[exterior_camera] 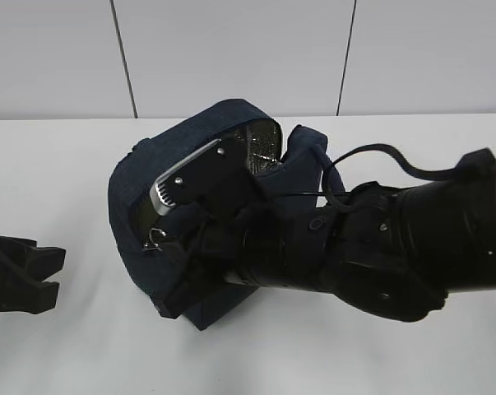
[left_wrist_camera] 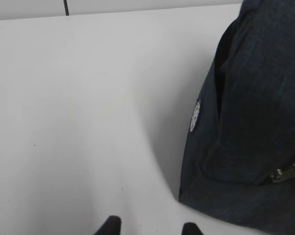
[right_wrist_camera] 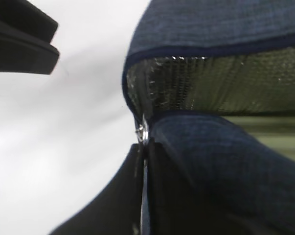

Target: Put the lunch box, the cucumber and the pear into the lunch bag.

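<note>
The dark navy lunch bag (exterior_camera: 149, 177) stands mid-table, its top partly open onto silver foil lining (right_wrist_camera: 211, 83). My right gripper (right_wrist_camera: 145, 147) reaches across to the bag's front left corner and is shut on the silver ring pull (right_wrist_camera: 142, 132) of the zipper, also seen as the ring pull (exterior_camera: 155, 239). My left gripper (left_wrist_camera: 152, 227) is open and empty over bare table, left of the bag (left_wrist_camera: 255, 122). A pale green strip (right_wrist_camera: 274, 134) shows inside the opening; I cannot tell whether it is the lunch box. The cucumber and the pear are out of view.
The white table (exterior_camera: 83, 346) runs back to a pale panelled wall (exterior_camera: 231, 58). The left gripper (exterior_camera: 54, 276) rests at the far left edge. The right arm's thick black body (exterior_camera: 396, 255) and a cable loop (exterior_camera: 371, 156) fill the right side beside the bag.
</note>
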Controlling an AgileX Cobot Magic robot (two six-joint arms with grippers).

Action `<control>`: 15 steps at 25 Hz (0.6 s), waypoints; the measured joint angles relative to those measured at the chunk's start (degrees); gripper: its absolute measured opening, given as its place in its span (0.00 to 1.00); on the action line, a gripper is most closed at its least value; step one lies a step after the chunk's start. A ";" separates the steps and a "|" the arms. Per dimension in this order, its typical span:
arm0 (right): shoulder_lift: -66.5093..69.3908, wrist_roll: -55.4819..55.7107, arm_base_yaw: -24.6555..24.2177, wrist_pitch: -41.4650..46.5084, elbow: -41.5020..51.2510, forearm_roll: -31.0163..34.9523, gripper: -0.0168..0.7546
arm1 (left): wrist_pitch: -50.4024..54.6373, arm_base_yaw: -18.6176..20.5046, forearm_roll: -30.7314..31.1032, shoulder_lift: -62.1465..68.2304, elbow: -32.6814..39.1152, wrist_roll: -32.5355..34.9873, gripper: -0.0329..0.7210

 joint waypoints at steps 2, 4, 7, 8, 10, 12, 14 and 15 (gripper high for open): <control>-1.10 4.58 0.00 0.00 0.00 -6.36 0.02 | 0.00 0.00 0.43 0.00 0.00 0.00 0.36; -1.80 9.37 0.00 -1.01 0.00 -12.32 0.02 | 0.00 0.00 1.48 0.00 0.00 0.00 0.36; -2.46 15.93 0.00 -3.12 0.10 -20.35 0.02 | 0.00 -0.20 3.04 0.00 0.00 0.00 0.36; -2.61 17.16 0.00 -3.50 0.18 -21.76 0.02 | 0.00 -0.27 3.74 0.00 0.00 0.00 0.36; -2.74 18.18 0.00 -3.63 0.18 -22.82 0.02 | 0.00 -0.60 5.54 0.00 0.00 0.00 0.36; -3.29 18.72 0.00 -3.63 0.18 -23.34 0.02 | 0.24 -0.73 6.62 0.00 0.00 0.00 0.36; -3.99 18.86 0.00 -2.86 0.18 -23.29 0.02 | 1.02 -0.73 7.08 0.00 0.00 0.00 0.36; -4.38 18.86 0.00 -2.07 -0.06 -23.29 0.02 | 1.51 -0.73 7.08 0.00 0.00 -0.11 0.36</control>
